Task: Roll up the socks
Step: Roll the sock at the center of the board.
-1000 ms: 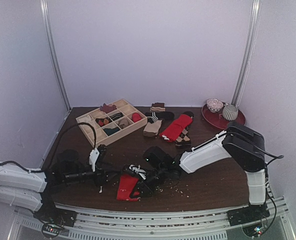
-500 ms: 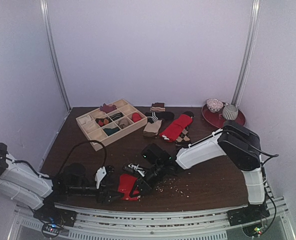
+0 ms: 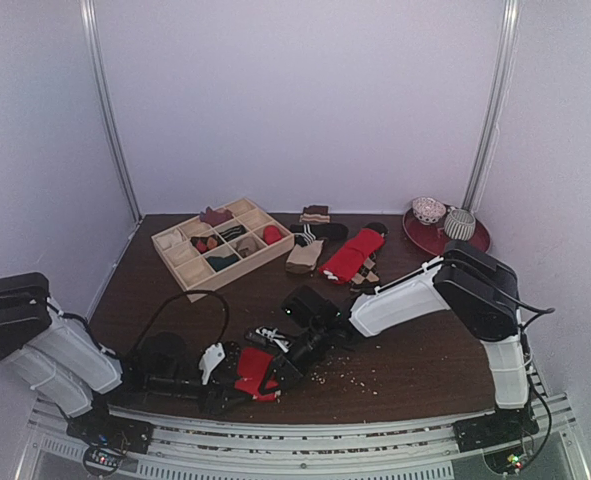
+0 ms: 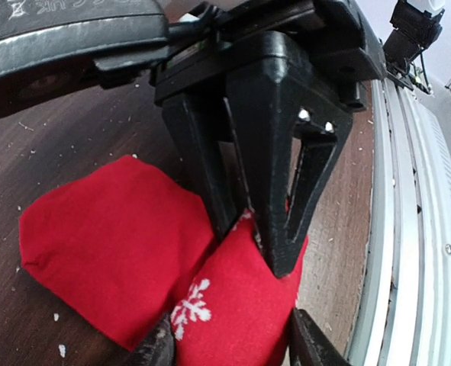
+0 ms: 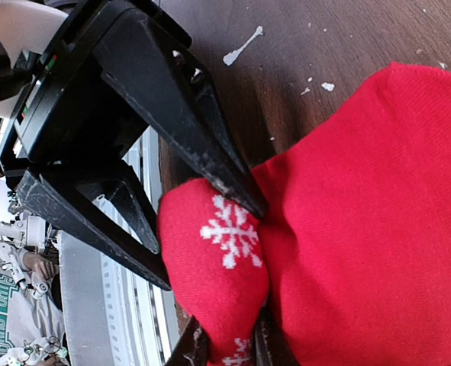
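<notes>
**Fingers (image 4: 158, 347) of both arms closed on a folded red sock (image 4: 111, 244)**

On the left gripper (image 4: 229, 347), the two fingers stand about a fold's width apart. One presses against each side of the sock's doubled-over end, which fills the gap between them. The right gripper (image 5: 227, 347) meets it from the opposite side, its fingers narrow and pinching the same fold beside a white snowflake print. That fold forms a thick ridge whose long axis runs from one gripper to the other, roughly along the table's near edge. The flat part of the sock spreads away from the ridge toward the back. The sock lies on the brown table (image 3: 425, 350) close to the near edge, left of centre, between the two arms. White crumbs (image 3: 350, 380) dot the wood around it. A black-and-white striped sock (image 3: 273, 340) lies far behind it, beside the wooden tray. Well apart at the back stand a wooden tray (image 3: 240, 268) with compartments and, at the right, a red plate (image 3: 470, 245).
</notes>
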{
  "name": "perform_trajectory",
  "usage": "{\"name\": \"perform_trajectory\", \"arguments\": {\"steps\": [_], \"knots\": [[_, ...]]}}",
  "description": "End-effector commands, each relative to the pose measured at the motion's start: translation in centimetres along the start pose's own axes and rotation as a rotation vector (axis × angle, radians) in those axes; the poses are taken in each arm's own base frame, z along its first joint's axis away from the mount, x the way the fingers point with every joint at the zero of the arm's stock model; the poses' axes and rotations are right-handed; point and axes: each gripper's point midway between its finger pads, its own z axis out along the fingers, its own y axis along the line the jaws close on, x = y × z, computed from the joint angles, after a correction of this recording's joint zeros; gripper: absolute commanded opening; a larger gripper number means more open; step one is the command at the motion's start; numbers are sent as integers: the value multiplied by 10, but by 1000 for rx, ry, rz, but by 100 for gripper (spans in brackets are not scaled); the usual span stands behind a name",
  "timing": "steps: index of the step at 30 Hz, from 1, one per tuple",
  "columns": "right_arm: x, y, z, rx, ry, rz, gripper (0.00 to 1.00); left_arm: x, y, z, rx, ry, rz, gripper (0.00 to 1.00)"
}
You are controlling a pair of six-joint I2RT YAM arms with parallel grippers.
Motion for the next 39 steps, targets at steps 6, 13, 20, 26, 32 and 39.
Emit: {"name": "perform_trajectory", "arguments": {"steps": [6,13,20,26,32,39], "knots": [[124,-82,7,289,320,300,16,-18,-10,12,61,-37,0,28],[100,-79,-2,342,234,199,25,-9,-9,17,64,4,-63,0],[-1,-36,-83,538,-244,-236,41,16,3,13,-2,81,-217,0],[0,6,-93,566,-339,-690,56,25,4,17,2,116,-283,0],[1,21,-71,590,-294,-920,59,30,5,18,7,128,-311,0],[-2,21,-46,519,-260,-958,59,31,4,19,18,136,-318,0]]}}
